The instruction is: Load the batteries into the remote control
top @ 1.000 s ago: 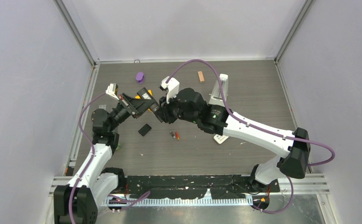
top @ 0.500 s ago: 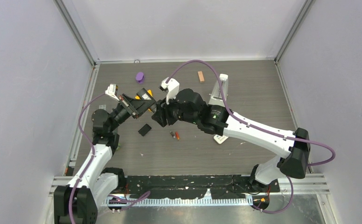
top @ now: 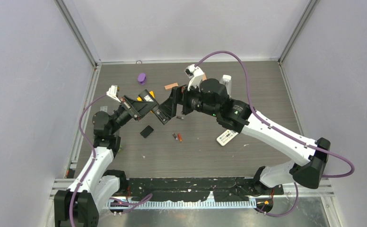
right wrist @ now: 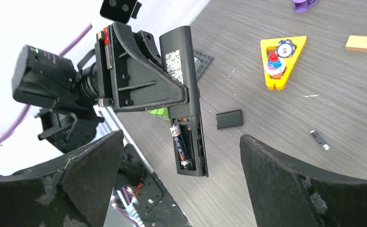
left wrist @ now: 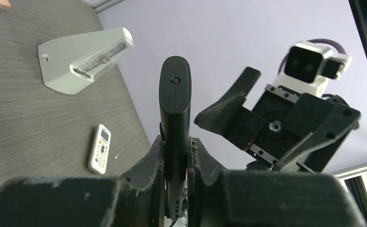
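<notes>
My left gripper (top: 143,107) is shut on a black remote control (top: 159,113) and holds it up off the table. In the right wrist view the remote control (right wrist: 184,85) shows its open battery bay with one dark battery (right wrist: 180,144) seated in it. My right gripper (top: 177,107) stands wide open just beyond the remote's end, apart from it, with nothing between its fingers (right wrist: 285,184). Three loose batteries, two dark (top: 174,136) and one red-orange (top: 179,137), lie on the table below. The left wrist view shows the remote control (left wrist: 175,104) clamped edge-on between the pads.
The black battery cover (top: 146,131) lies on the table near the loose batteries. A white remote (top: 226,137) lies to the right, and a white wedge-shaped stand (left wrist: 84,59) is behind it. A purple object (top: 142,77), an orange-brown block (top: 171,86) and a yellow triangle toy (right wrist: 282,60) sit farther back.
My right gripper has opened wide and drawn back from the remote, up and to the right. The left arm and the remote have stayed put.
</notes>
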You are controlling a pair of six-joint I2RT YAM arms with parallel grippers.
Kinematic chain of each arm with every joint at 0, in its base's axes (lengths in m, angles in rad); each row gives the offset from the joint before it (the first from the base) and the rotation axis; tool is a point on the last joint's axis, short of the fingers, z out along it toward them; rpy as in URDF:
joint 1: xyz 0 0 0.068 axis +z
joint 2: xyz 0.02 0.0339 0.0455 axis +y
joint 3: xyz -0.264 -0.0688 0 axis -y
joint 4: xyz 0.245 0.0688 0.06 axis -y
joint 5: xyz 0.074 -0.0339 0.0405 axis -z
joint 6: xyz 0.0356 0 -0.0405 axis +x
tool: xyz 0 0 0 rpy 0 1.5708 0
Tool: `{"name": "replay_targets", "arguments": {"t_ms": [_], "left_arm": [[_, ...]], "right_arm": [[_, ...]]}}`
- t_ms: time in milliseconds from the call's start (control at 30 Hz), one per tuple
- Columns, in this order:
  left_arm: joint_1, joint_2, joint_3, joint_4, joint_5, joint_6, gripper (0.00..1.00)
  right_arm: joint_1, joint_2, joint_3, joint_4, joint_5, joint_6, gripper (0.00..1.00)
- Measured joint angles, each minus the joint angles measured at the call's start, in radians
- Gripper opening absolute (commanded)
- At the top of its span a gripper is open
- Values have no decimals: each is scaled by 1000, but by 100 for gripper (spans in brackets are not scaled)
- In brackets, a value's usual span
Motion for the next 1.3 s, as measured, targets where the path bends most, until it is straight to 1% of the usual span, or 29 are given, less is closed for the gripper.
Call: {"name": "replay_targets", "arguments": {"t_ms": [267, 433, 700, 900, 1000, 1300], "left_arm": [[0, -15, 0, 0, 7, 0, 0], [0, -14, 0, 0, 7, -2, 0], [0, -14, 0, 1, 7, -3, 0], [0, -14, 0, 1, 9, -2, 0], [0, -14, 0, 1, 13, 0, 0], [0, -14, 0, 4, 18, 9, 0]], "right_arm": [[-94, 51, -32, 34, -208, 208, 99], [-102, 98, -87, 95, -313, 329, 97], [-102, 147, -113, 175, -400, 450, 100], [-106, 162, -146, 257, -435, 528, 93], [-111, 179, -159, 287, -449, 557, 86], [-124, 185, -223, 369, -461, 640, 77]]}}
